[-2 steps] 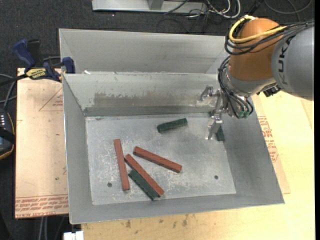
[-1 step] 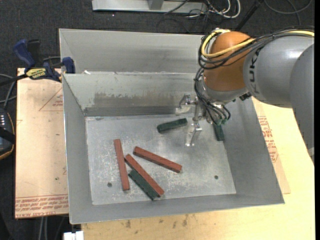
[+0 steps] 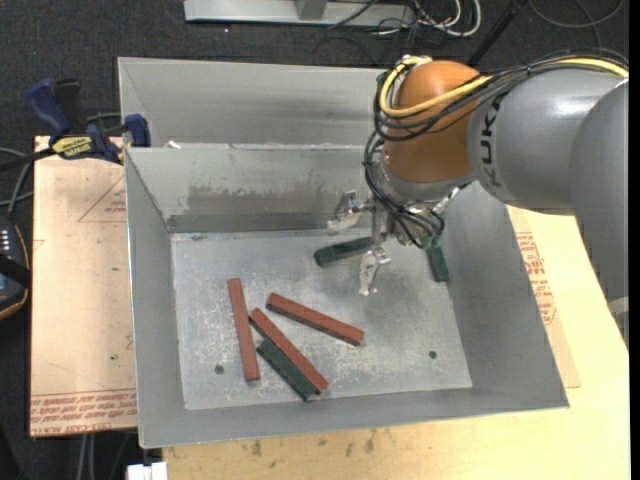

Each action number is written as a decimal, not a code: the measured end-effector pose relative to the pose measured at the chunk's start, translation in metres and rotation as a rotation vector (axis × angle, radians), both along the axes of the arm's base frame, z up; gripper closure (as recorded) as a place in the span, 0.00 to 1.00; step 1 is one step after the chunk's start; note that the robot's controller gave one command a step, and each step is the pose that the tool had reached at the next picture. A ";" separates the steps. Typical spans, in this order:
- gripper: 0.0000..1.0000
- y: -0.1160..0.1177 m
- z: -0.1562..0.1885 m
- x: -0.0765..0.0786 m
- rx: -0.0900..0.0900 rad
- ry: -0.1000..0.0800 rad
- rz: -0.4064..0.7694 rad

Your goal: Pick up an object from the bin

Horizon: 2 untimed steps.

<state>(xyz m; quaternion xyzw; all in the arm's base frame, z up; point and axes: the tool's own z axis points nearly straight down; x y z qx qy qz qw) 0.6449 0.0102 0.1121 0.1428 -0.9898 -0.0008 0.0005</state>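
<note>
wrist (image 3: 432, 118) hides the upper end of a dark green bar (image 3: 438, 264).

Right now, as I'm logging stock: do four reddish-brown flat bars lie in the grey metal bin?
No: only three reddish-brown flat bars lie on the floor of the grey metal bin.

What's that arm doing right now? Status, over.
Pincer over upper middle of bin, grip unclear. Dark green stick beside it, view-left; second green stick view-right. Red-brown sticks heaped lower left, not in the way.
</note>
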 end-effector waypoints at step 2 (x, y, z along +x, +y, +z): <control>0.00 -0.010 -0.038 0.011 0.004 -0.007 -0.049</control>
